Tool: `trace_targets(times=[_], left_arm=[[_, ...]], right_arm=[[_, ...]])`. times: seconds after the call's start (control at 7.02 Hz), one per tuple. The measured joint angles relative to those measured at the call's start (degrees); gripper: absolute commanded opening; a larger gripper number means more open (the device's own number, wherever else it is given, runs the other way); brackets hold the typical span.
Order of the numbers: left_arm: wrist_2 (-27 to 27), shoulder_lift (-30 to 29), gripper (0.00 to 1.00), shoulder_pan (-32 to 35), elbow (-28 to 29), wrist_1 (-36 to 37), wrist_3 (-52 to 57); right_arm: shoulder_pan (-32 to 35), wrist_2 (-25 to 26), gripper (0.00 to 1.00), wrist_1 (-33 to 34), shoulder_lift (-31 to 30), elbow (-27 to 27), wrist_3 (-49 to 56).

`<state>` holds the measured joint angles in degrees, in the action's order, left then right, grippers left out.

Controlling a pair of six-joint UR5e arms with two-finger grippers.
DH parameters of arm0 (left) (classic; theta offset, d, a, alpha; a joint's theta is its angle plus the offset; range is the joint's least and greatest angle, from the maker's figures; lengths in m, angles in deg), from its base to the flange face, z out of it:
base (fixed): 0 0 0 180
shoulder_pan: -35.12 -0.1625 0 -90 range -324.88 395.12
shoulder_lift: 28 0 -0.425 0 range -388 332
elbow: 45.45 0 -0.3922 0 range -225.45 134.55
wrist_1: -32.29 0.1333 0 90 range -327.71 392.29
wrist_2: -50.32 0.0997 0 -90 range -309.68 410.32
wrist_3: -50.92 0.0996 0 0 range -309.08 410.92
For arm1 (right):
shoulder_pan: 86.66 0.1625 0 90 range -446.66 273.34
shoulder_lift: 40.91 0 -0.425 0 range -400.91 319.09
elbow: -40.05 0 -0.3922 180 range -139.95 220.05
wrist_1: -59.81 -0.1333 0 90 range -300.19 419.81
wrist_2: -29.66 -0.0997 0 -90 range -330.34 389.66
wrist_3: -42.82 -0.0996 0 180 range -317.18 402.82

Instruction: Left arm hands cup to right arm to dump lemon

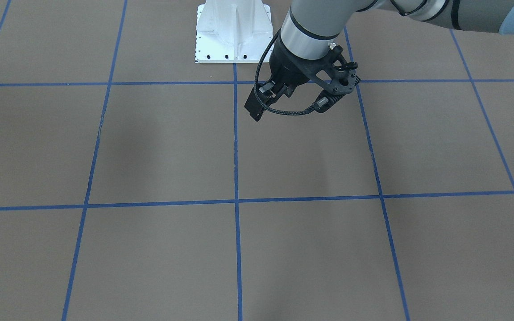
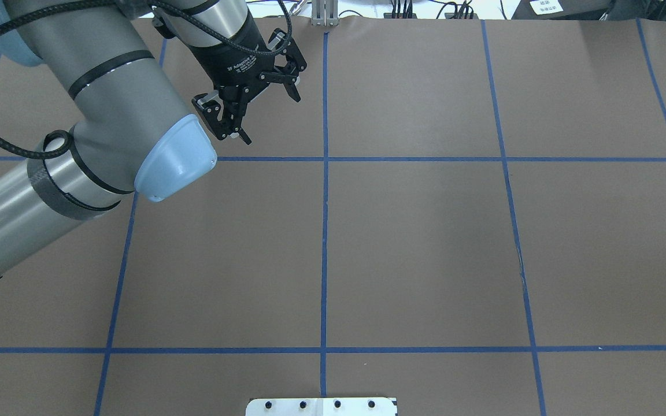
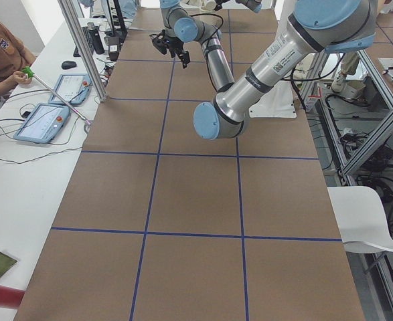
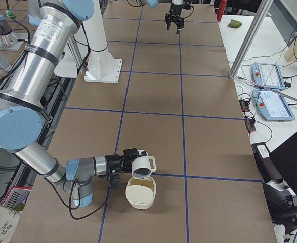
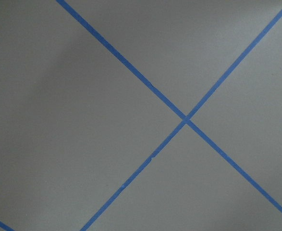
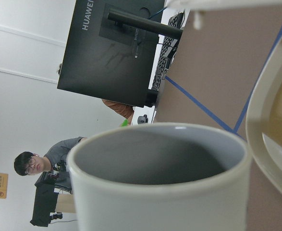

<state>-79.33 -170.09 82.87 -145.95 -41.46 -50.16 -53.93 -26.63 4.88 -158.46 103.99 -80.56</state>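
The left arm point(image 2: 113, 98) reaches out over the brown table point(image 2: 425, 231) with its claw point(image 2: 271, 118) spread wide and holding nothing. The two fingers point(image 2: 223, 118) stand well apart, with bare table showing between them. A braided cable loops beside the lattice bracket point(image 1: 335, 78). Straight below this claw, in the left wrist view, two blue tape lines point(image 5: 185, 119) cross. The white base mount point(image 1: 232, 31) stands behind the claw, on the robot's side. The cup point(image 4: 145, 163) is well apart from the left claw, down at the table's other end. There it sits at the tip of the right claw point(image 4: 132, 158), lifted off the table and tipped on its side. Only the far side view shows the right claw, so I cannot tell how its fingers are set on the cup. The right arm point(image 4: 42, 55) folds low along the table edge to reach there. Just below and ahead of that claw lies a cream bowl point(image 4: 138, 200) with a tan inside. The cup's lip hangs close over the bowl's near rim – touching or not, I cannot tell. From the right wrist, the cup's grey inside fills the foreground, with the bowl's rim just beside it. Beyond them are a dark monitor point(image 6: 116, 48) and a seated person point(image 6: 49, 159).
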Motion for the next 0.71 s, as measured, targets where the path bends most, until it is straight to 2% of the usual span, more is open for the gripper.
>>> trace_targets(times=[0.43, 0.71], left_arm=[[0.01, -0.43, 1.00, 0.08, -0.10, 0.95, -0.03], [0.00, -0.79, 1.00, 0.09, -0.13, 1.50, -0.09]], right_arm=[[0.95, -0.05, 0.12, -1.34, 0.17, -1.03, -8.49], [1.44, 0.01, 0.13, -7.21, 1.89, -5.39, -11.98]])
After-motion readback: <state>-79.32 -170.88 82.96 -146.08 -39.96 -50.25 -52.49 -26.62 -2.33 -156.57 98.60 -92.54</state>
